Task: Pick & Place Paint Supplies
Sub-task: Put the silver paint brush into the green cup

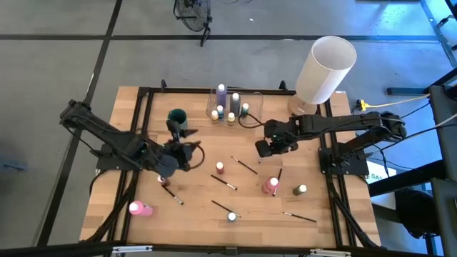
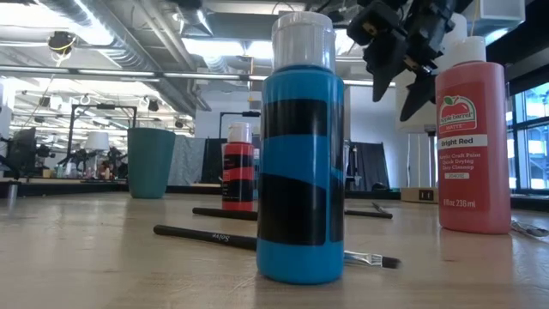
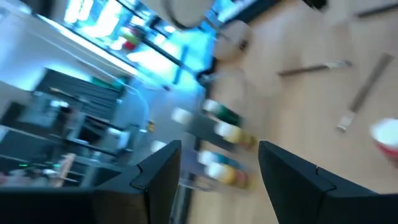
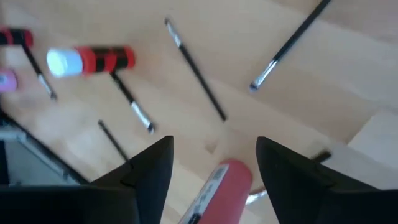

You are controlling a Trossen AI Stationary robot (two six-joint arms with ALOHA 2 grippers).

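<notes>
Jaws parted wide on the left gripper (image 3: pixel 219 149), nothing between them; same on the right gripper (image 4: pixel 212 142), spread open and gripping nothing. Starting at the left of the table (image 1: pixel 128 143): a pink bottle (image 1: pixel 139 208) standing upright near the front left corner. Just beyond, left gripper (image 1: pixel 182 155) hovering left of centre, close in front of a teal cup (image 1: pixel 177 116). Below that gripper, a dark-handled brush (image 1: pixel 171 193) lying flat. At the back middle, a clear container (image 1: pixel 251 107) holding several upright bottles, among them a lilac bottle (image 1: pixel 221 91) and a grey bottle (image 1: pixel 235 100). In the open middle, a small red bottle (image 1: pixel 220 168) standing, with three more brushes scattered around it, one (image 1: pixel 223 183) just in front of it. Toward the front, a blue bottle (image 2: pixel 300 163) banded in black, upright, a brush (image 2: pixel 206 234) lying behind its base. Right of centre, right gripper (image 1: pixel 270 146) raised over the wood, beside and above the cap of a bright red bottle (image 2: pixel 472 137), apart from it. Right of that bottle, a green bottle (image 1: pixel 300 190) upright, a last brush (image 1: pixel 298 216) in front of it. At the back right corner, a large white cylinder (image 1: pixel 325 68).
</notes>
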